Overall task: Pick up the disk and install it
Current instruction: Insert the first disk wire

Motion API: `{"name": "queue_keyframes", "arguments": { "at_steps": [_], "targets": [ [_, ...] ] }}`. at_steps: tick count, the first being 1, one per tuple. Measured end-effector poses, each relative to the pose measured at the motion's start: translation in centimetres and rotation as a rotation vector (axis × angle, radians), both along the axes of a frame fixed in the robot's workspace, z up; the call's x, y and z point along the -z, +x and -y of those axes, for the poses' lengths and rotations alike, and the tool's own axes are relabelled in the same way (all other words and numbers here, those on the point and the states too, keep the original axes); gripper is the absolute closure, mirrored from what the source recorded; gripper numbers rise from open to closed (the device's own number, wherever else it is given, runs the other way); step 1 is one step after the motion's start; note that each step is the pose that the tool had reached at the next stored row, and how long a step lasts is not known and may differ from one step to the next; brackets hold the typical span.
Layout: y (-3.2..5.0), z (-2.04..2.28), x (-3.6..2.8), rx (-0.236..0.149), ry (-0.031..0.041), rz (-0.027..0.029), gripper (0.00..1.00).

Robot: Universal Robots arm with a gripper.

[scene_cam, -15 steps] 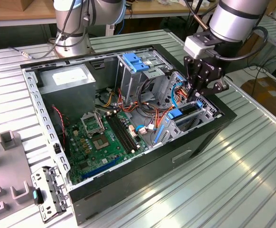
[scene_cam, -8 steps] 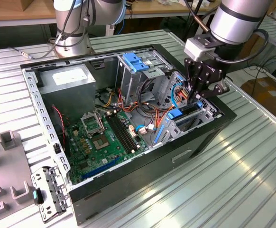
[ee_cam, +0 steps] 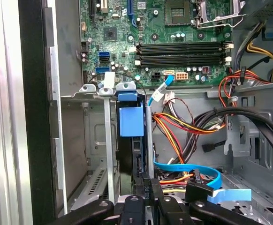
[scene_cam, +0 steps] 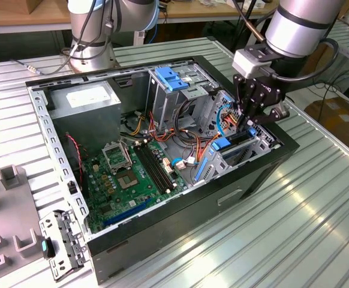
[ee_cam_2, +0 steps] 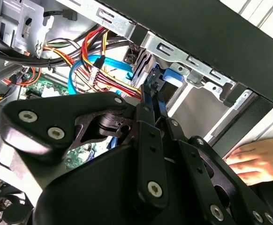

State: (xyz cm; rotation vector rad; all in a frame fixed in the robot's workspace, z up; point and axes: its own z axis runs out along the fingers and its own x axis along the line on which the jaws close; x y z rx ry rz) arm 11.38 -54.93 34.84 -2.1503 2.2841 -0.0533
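The disk (scene_cam: 223, 144) stands on edge in the metal drive cage (scene_cam: 264, 141) at the exterior view's right end of the open computer case (scene_cam: 180, 210). Its dark body is framed by bright blue rails. In the first wrist view the blue end tab of the disk (ee_cam: 131, 119) points toward the motherboard (ee_cam: 174, 42). My gripper (scene_cam: 246, 123) reaches down into the cage from above. In both wrist views the gripper (ee_cam_2: 153, 119) (ee_cam: 148, 190) is shut on the thin edge of the disk (ee_cam_2: 149, 91).
Red, yellow and orange wires (ee_cam: 183, 129) and a flat blue cable (ee_cam: 197, 171) lie beside the cage. A person's hand (ee_cam_2: 256, 159) rests outside the case wall. A paler blue bracket (scene_cam: 171, 78), a power supply (scene_cam: 84, 102), a second arm's base (scene_cam: 93, 36) and grey fixtures (scene_cam: 6, 180) are nearby.
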Motion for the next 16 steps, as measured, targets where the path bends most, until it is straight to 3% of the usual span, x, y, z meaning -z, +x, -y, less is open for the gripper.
{"name": "queue_keyframes", "arguments": {
  "at_steps": [11, 16],
  "targets": [
    [0.00, 0.07, 0.57, 0.009, 0.0000, 0.0000, 0.83],
    [0.00, 0.07, 0.45, 0.009, 0.0001, 0.0001, 0.83]
  ]
}}
